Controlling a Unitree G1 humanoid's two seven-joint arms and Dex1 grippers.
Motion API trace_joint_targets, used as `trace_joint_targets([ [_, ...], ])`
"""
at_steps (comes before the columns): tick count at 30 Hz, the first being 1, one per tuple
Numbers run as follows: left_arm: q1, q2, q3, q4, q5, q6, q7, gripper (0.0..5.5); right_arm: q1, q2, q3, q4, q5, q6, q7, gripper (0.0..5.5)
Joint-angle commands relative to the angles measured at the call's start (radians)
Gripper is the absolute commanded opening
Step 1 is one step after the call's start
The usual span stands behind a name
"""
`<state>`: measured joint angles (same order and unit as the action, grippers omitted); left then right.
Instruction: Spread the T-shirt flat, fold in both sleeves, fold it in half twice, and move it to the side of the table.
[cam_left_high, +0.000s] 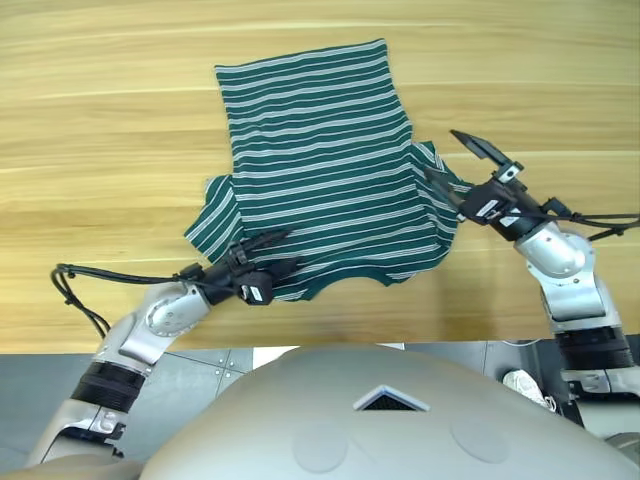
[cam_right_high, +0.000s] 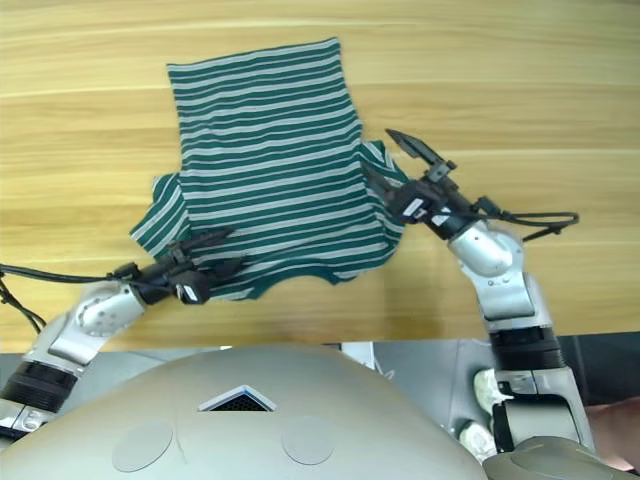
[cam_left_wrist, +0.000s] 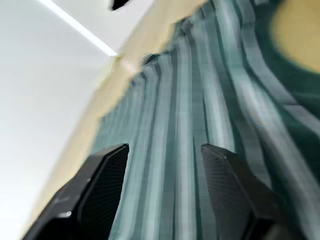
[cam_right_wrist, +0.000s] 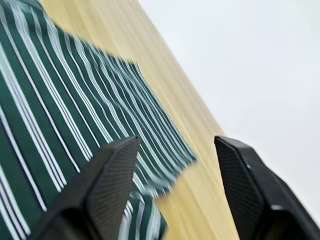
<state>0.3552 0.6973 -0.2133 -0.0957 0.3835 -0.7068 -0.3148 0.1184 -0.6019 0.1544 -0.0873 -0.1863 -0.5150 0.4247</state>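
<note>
The left claw (cam_left_high: 293, 248) is spread open, holding nothing, over the near-left shoulder of the green-and-white striped cotton T-shirt (cam_left_high: 320, 160). The right claw (cam_left_high: 442, 155), equally released, straddles the bunched sleeve (cam_left_high: 428, 152) at the T-shirt's right edge. The T-shirt lies rumpled, collar nearest the robot, on the pale wooden counter (cam_left_high: 100, 120). The risk, as I judge it, is a pinch catching both layers (that sleeve looks crumpled under), which would drag the body askew instead of flattening it.

No legible text, number or sign. I see a white sticker (cam_left_high: 256, 293) on the left tool (cam_left_high: 294, 247) and another on the right tool (cam_left_high: 438, 151); print too small to read.
</note>
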Motion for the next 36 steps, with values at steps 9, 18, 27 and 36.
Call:
trace_joint_targets([
  [9,-0.022,-0.131,0.197,-0.154,-0.174,0.023,0.115,2.70,-0.817,0.245,0.172,1.062,-0.321,0.063,-0.269,2.78],
  [18,-0.082,-0.204,0.322,-0.036,-0.157,0.065,0.202,2.70,-0.891,0.253,0.226,1.393,-0.376,0.133,-0.356,2.78],
  [27,-0.118,-0.269,0.406,-0.004,-0.168,0.089,0.278,2.70,-0.901,0.206,0.212,1.410,-0.376,0.173,-0.459,2.78],
  [36,-0.125,-0.282,0.356,0.050,-0.120,0.079,0.258,2.70,-0.919,0.270,0.255,1.327,-0.404,0.012,-0.513,2.78],
])
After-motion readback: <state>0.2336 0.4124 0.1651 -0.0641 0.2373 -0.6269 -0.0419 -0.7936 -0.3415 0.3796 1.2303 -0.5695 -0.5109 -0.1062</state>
